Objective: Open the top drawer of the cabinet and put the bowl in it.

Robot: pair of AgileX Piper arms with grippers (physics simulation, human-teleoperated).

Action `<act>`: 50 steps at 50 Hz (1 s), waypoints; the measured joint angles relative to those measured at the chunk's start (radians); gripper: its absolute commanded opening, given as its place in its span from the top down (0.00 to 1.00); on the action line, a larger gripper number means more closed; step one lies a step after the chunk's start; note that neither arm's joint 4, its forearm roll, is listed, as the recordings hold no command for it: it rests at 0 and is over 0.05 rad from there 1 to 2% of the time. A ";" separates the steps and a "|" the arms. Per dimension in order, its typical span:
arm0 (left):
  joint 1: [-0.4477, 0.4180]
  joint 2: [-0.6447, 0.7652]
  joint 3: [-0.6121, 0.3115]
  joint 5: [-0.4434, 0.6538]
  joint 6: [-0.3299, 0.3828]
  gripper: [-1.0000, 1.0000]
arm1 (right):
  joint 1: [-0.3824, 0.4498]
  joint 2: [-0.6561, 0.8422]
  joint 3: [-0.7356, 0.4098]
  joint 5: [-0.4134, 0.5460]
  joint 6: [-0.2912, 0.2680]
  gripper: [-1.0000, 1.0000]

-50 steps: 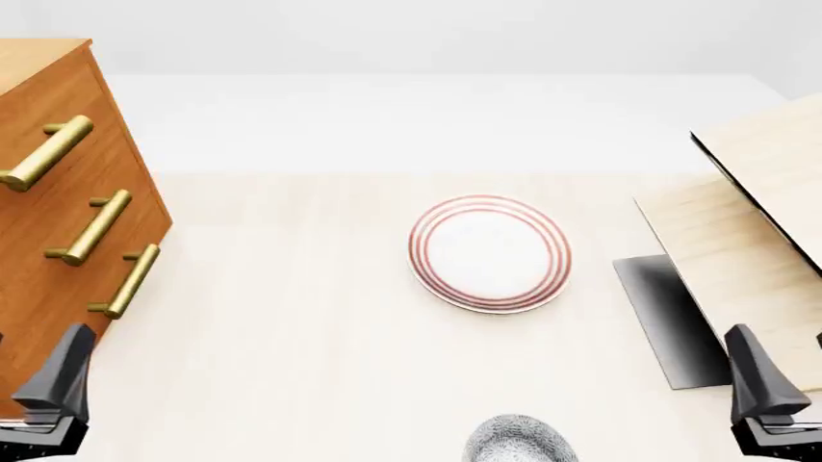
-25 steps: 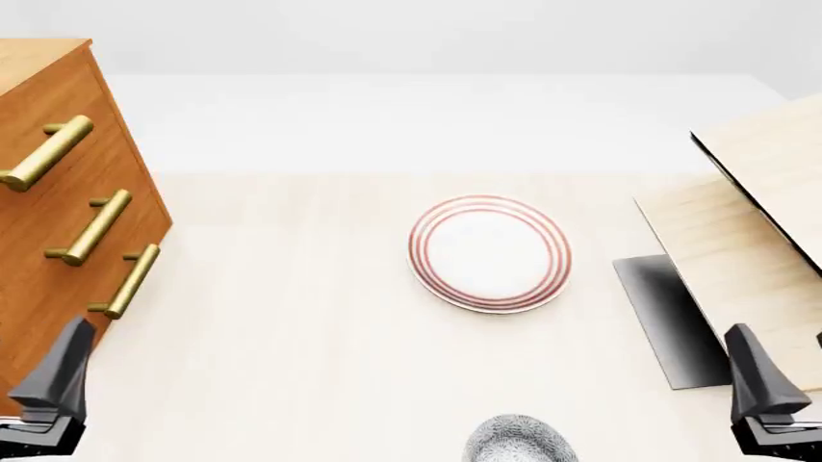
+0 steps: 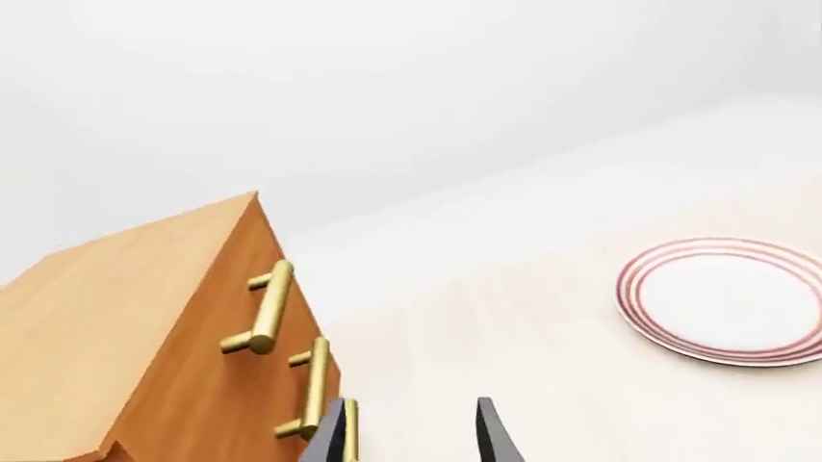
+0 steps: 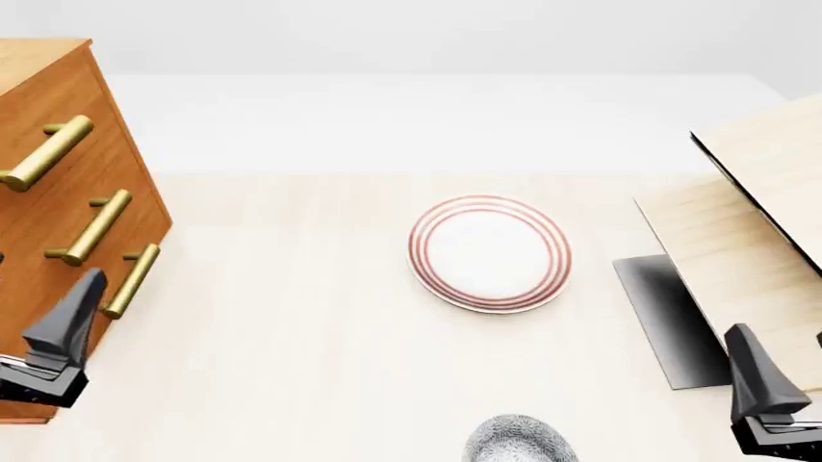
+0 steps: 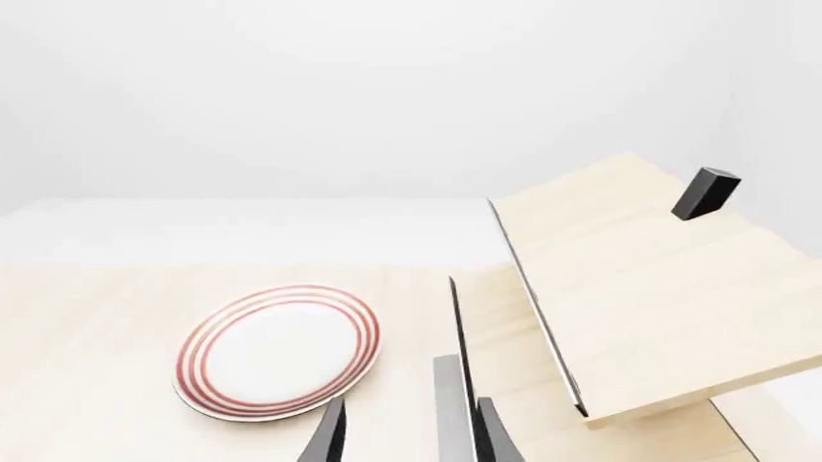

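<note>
The orange-brown cabinet (image 4: 33, 226) stands at the table's left edge with all three drawers shut. The top drawer's brass handle (image 4: 49, 151) is the uppermost one. My left gripper (image 4: 80, 298) is open and empty, close in front of the cabinet's lowest handle (image 4: 129, 280). In the left wrist view the cabinet (image 3: 129, 337) and its top handle (image 3: 264, 308) lie beyond the open left gripper (image 3: 411, 428). The speckled bowl (image 4: 518, 441) sits at the near table edge, partly cut off. My right gripper (image 4: 752, 351) is open and empty at the near right, and it shows in its wrist view (image 5: 408, 428).
A flat white plate with red rings (image 4: 490, 253) lies mid-table, also seen in both wrist views (image 3: 726, 298) (image 5: 276, 351). A pale light-wood structure with black edges (image 4: 757, 192) and a dark panel (image 4: 668, 318) stand at the right.
My left gripper has moved up and forward, closer to the cabinet's lower handles. The right gripper, bowl and plate have not moved.
</note>
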 measured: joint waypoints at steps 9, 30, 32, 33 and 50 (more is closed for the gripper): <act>-0.006 0.090 -0.088 0.015 0.097 0.00 | 0.000 -0.001 0.000 0.002 0.000 0.00; 0.040 0.275 -0.151 -0.050 0.335 0.00 | 0.000 -0.002 0.000 0.003 0.000 0.00; 0.044 0.297 -0.149 -0.068 0.365 0.00 | 0.000 -0.002 0.000 0.003 0.000 0.00; 0.045 0.308 -0.146 -0.078 0.382 0.00 | 0.000 -0.002 0.000 0.003 0.000 0.00; 0.082 0.465 -0.120 -0.241 0.638 0.00 | 0.000 -0.002 0.000 0.003 0.000 0.00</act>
